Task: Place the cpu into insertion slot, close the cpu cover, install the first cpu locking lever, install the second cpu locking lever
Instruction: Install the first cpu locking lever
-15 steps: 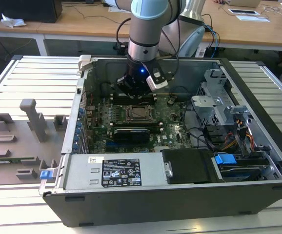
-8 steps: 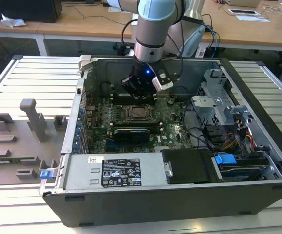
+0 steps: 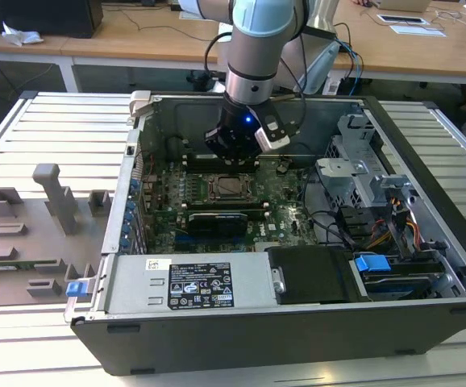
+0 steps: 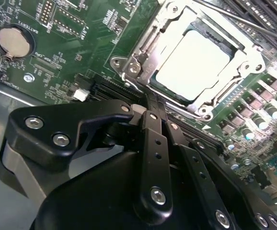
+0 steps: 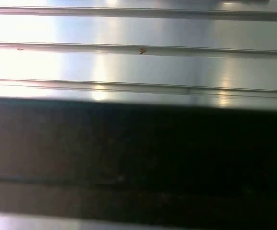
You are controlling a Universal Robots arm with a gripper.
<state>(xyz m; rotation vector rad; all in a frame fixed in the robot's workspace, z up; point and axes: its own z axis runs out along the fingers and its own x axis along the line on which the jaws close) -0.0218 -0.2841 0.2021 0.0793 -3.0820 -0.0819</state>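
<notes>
Hovering just beside the cpu cover, the hand has its fingers pressed together; the cpu sits in the insertion slot, cover down.

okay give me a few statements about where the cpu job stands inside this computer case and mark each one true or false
1. The cpu sits in the insertion slot. True.
2. The cpu cover is folded down over the cpu. True.
3. The gripper holds the cpu. False: the cpu lies in the slot, and the gripper is beside the cover's edge.
4. The arm hangs outside the case, above the grey table. False: it reaches down into the case, above the motherboard.
5. A round coin battery sits on the motherboard. True.
</notes>
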